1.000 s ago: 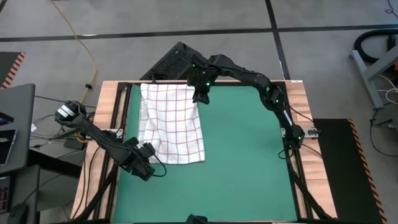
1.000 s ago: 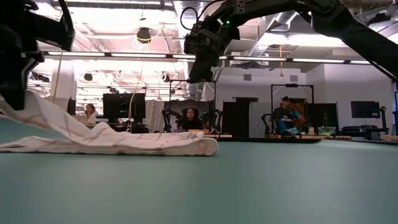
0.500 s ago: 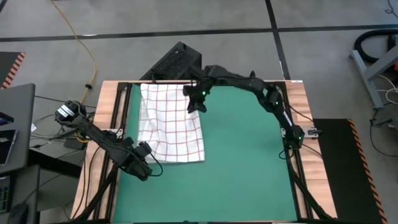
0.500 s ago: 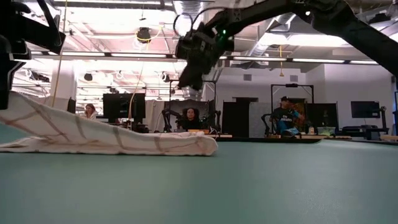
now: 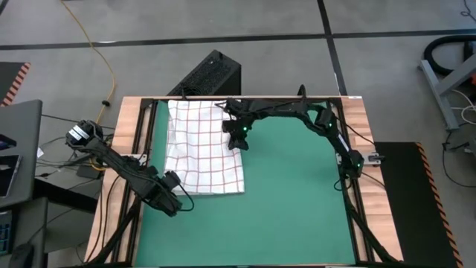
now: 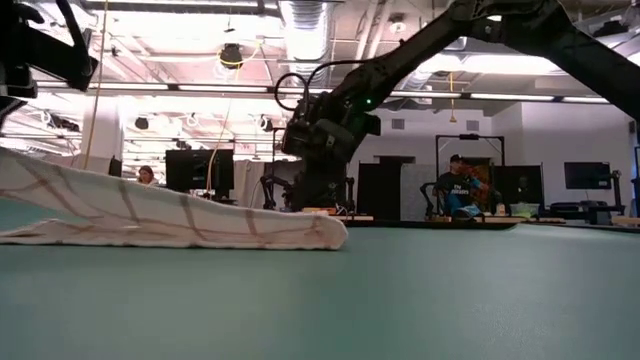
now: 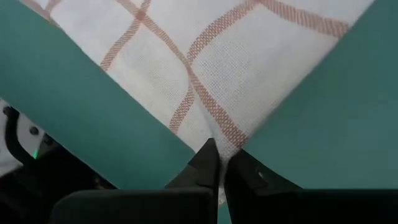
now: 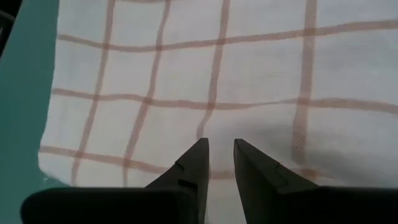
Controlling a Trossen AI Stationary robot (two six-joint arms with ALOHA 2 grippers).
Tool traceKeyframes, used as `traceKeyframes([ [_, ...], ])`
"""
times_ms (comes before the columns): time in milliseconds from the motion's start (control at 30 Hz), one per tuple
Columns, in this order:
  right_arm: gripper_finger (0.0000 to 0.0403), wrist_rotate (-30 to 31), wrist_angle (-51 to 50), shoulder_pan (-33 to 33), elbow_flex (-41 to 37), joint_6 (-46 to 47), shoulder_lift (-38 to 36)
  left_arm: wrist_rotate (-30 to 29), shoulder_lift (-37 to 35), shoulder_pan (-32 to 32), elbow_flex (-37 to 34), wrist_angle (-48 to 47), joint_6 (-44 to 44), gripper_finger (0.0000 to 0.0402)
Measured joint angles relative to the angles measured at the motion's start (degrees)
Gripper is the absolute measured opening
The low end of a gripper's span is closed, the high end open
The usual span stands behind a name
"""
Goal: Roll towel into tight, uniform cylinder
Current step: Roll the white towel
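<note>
The towel [image 5: 204,147] lies spread on the green mat [image 5: 297,193], toward the left arm's side of the table. The left gripper [image 7: 222,163] has its jaws pinched together on the towel's near corner, and the checked cloth fans out ahead of the fingertips [image 7: 208,158]. In the low view this corner rises off the mat toward the left gripper [image 6: 10,100], while the rest of the towel [image 6: 180,225] lies flat. The right gripper [image 8: 219,149] hangs over the towel's right edge, jaws a narrow gap apart, with cloth directly ahead of and between the tips. Whether the tips touch the fabric cannot be told. In the high view the right gripper [image 5: 239,138] sits at that edge, about mid-length.
</note>
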Motion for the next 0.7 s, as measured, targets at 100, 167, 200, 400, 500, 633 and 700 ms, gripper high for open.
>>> traceKeyframes([
  [100, 0.0097, 1.18, 2.52, 0.62, -1.38, -0.1, -0.17, 2.3, 0.0, 0.0, 0.0, -0.34, 0.01, 0.0],
  [167, 0.0097, 2.55, 3.28, 0.98, -2.47, -0.17, -0.14, 2.55, 0.0, 0.0, 0.0, -0.35, -0.03, 0.0],
  [200, 0.0097, 3.0, 2.92, 1.09, -2.61, -0.17, -0.01, 2.38, -0.01, 0.03, 0.0, -0.35, -0.03, 0.0],
  [400, 0.0097, 3.18, 1.17, 1.02, -2.48, -0.47, -0.13, -1.25, 0.0, 0.46, 0.0, -0.31, -1.35, 0.0],
  [500, 0.0097, 3.9, 0.74, 1.02, -2.51, -0.63, -0.09, -4.17, 0.0, 0.44, 0.0, -0.14, -2.87, 0.0],
  [633, 0.0097, 4.45, -0.35, 1.01, -2.51, -0.63, -0.09, -4.15, 0.0, 0.44, 0.0, -0.01, -1.39, 0.0017],
  [700, 0.0097, 4.53, -0.96, 1.02, -2.51, -0.65, -0.09, -4.08, 0.0, 0.44, 0.0, 0.07, -0.74, 0.0033],
])
